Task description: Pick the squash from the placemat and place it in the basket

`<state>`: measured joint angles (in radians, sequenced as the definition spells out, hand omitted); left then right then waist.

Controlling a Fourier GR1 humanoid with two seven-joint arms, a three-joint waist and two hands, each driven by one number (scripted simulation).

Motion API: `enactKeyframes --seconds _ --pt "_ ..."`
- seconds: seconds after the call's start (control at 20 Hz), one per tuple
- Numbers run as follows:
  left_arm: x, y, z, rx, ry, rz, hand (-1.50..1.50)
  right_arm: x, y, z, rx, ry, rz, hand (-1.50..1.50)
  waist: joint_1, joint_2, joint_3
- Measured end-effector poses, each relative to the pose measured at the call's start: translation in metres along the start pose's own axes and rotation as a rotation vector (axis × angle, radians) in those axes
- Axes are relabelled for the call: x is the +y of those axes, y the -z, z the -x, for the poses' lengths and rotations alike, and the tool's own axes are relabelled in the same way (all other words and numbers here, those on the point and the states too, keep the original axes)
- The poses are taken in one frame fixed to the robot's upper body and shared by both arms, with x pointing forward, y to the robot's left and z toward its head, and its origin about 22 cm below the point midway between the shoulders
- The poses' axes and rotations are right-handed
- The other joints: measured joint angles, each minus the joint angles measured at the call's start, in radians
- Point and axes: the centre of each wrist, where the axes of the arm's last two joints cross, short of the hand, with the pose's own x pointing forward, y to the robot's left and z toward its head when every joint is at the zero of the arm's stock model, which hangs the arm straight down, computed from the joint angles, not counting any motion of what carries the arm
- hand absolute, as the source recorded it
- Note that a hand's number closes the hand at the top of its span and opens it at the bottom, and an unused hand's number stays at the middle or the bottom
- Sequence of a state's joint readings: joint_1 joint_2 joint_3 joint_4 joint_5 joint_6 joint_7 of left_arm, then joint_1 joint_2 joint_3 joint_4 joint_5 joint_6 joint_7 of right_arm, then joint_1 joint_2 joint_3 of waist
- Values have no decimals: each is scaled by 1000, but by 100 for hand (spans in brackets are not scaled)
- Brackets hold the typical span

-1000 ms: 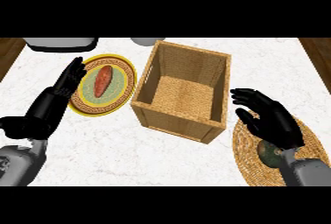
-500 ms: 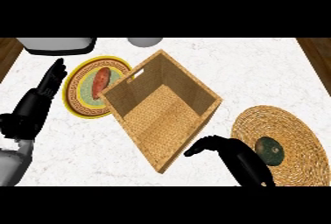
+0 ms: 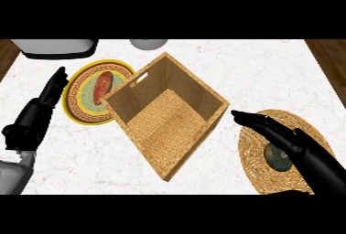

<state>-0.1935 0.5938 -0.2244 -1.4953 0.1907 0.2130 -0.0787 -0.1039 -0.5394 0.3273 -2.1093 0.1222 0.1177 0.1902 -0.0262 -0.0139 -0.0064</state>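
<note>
So here's the count on my white marbled counter (image 3: 223, 59): one square woven wicker basket (image 3: 169, 116), one round woven straw placemat (image 3: 260, 171), one round plate with a yellow rim and patterned border (image 3: 84, 98) carrying one orange-red piece of food (image 3: 103, 85), plus one grey box-shaped thing (image 3: 57, 47) and one pale round thing (image 3: 148, 44), both cut off at the far edge. And one squash (image 3: 277, 156), which is small, rounded, dark green with some paler mottling, sitting on the placemat over to my right, well apart from the basket's inside. My black right hand (image 3: 297, 151) is stretched over the placemat with the fingers straight and pointing toward the basket's right corner, so it's open and gripping nothing; it covers part of the squash from above and I can't tell if it's actually touching it. The basket sits turned corner-on to me, tilted diamond-wise, with a handle slot in the wall facing the plate and nothing visible inside it. My black left hand (image 3: 34, 121) is resting open near the left edge, fingers up, just beside the plate
</note>
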Motion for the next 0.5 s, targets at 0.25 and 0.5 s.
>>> enactKeyframes --seconds 0.25,0.5 --pt "-3 5 -7 -19 0 9 0 -45 1 -21 117 -368 -226 -150 18 7 -1" --pt "-4 10 -10 -26 -1 14 0 -75 4 -42 227 -538 -468 -150 26 11 1"
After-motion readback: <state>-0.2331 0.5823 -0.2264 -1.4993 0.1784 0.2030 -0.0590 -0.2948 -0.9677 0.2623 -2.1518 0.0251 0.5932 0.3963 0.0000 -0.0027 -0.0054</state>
